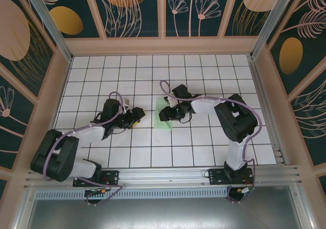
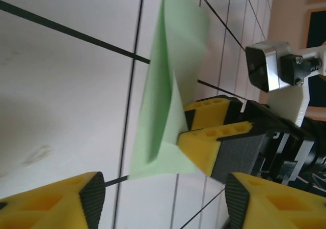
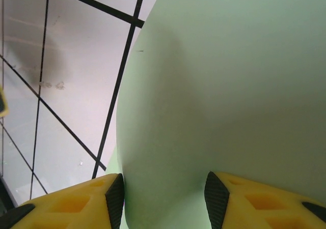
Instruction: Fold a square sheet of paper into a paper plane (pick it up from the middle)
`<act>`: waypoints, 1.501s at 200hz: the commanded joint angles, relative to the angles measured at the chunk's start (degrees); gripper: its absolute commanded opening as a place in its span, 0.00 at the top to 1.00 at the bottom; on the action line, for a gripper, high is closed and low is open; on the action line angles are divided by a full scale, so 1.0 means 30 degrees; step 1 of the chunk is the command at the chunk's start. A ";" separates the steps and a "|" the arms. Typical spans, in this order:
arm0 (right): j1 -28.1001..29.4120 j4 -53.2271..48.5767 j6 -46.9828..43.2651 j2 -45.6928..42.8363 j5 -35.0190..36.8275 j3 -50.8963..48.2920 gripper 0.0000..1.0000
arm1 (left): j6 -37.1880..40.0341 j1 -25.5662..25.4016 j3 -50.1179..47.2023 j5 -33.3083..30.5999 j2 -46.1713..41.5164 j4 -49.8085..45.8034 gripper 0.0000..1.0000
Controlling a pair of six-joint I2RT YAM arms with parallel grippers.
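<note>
The square sheet of paper (image 1: 164,124) is pale mint green and lies partly folded on the white grid table, just right of centre. My right gripper (image 1: 168,113) sits on its right part. In the right wrist view the paper (image 3: 229,86) bulges as a curved loop between the pads, and the right gripper (image 3: 165,198) is part open around that loop. The left wrist view shows the paper (image 2: 173,51) with a diagonal flap and the right gripper's yellow fingers (image 2: 209,145) at its edge. My left gripper (image 1: 138,115) (image 2: 163,201) stands open just left of the sheet, holding nothing. The paper plane is not finished yet.
Beige walls with dark patterned panels enclose the table (image 1: 127,71) on three sides. An aluminium rail (image 1: 163,175) carrying both arm bases runs along the near edge. The right wrist's camera (image 2: 267,66) shows in the left wrist view.
</note>
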 commanded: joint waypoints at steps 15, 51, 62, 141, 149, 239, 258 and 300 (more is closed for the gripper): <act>-0.1007 -0.0923 -0.1079 0.1659 0.2588 -0.1245 0.49 | -0.1759 -0.0744 0.1686 0.0406 0.2480 0.3830 0.41; -0.1070 -0.0913 -0.1054 0.1791 0.2951 -0.1160 0.50 | -0.2054 -0.1668 0.3340 -0.0101 0.5065 0.3929 0.47; -0.1069 -0.0915 -0.1054 0.1825 0.3207 -0.1197 0.50 | -0.2242 -0.1862 0.3659 -0.0101 0.5772 0.4128 0.50; -0.0175 -0.1480 -0.0573 0.1767 0.6757 -0.0892 0.39 | -0.1202 -0.2150 0.4541 -0.2647 0.6128 0.0798 0.52; 0.0182 -0.1637 -0.0499 0.1736 0.7628 -0.0831 0.35 | -0.1178 -0.2092 0.4465 -0.2985 0.5536 0.0517 0.51; 0.3886 -0.4393 0.0491 0.4437 1.5140 0.1132 0.25 | -0.1909 -0.0335 0.2665 -0.4317 0.3047 -0.0184 0.48; 0.4030 -0.4519 0.0557 0.4875 1.5550 0.1107 0.30 | -0.1850 -0.0297 0.2662 -0.4189 0.3073 -0.0187 0.48; 0.3473 -0.3233 0.0365 0.3883 1.3273 0.0138 0.48 | -0.1712 -0.0308 0.2661 -0.3707 0.3193 0.0049 0.47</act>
